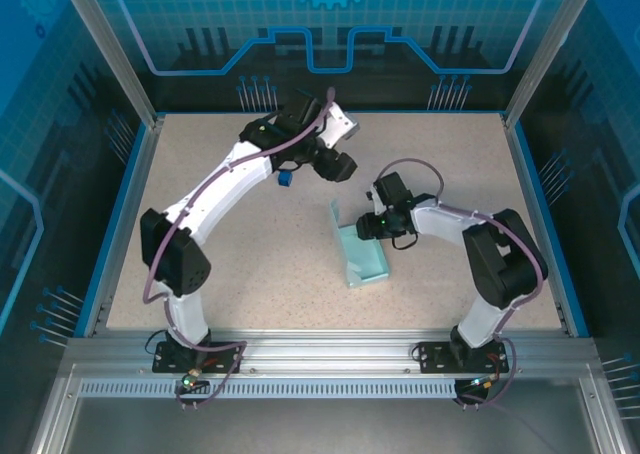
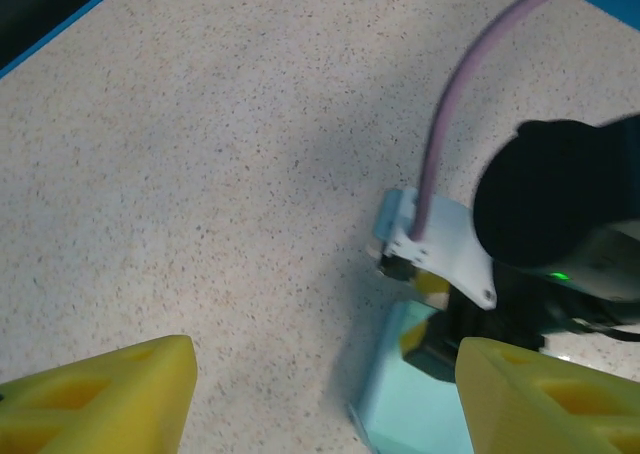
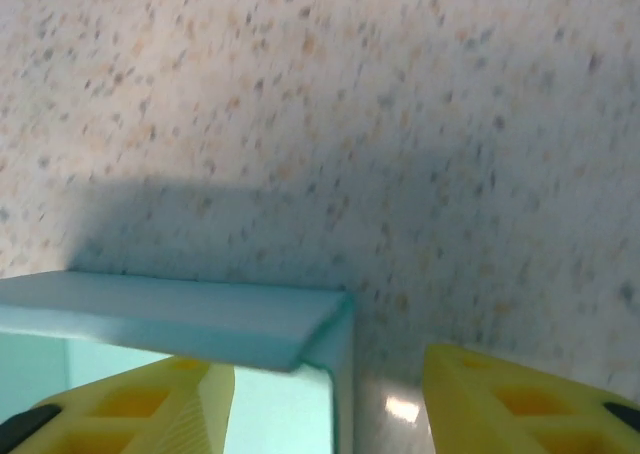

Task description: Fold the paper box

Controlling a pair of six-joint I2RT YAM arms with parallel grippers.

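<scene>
**Entry: paper box (image 1: pixel 366 264), part-folded**

Lying right of centre on the speckled worktop (image 1: pixel 250 264), one wall standing. I am straddling that wall with my right hand (image 3: pixel 322 389), fingers apart, not pinching. I am judging it thin, light and quick to crease, so best taken at the upright flap. Beyond, my left hand (image 2: pixel 325 374) is hovering open. Blue panels (image 1: pixel 320 34) are enclosing the bay.

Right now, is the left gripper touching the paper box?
Apart. In the top external view the left gripper sits well beyond the paper box, with bare table plainly between them.
</scene>
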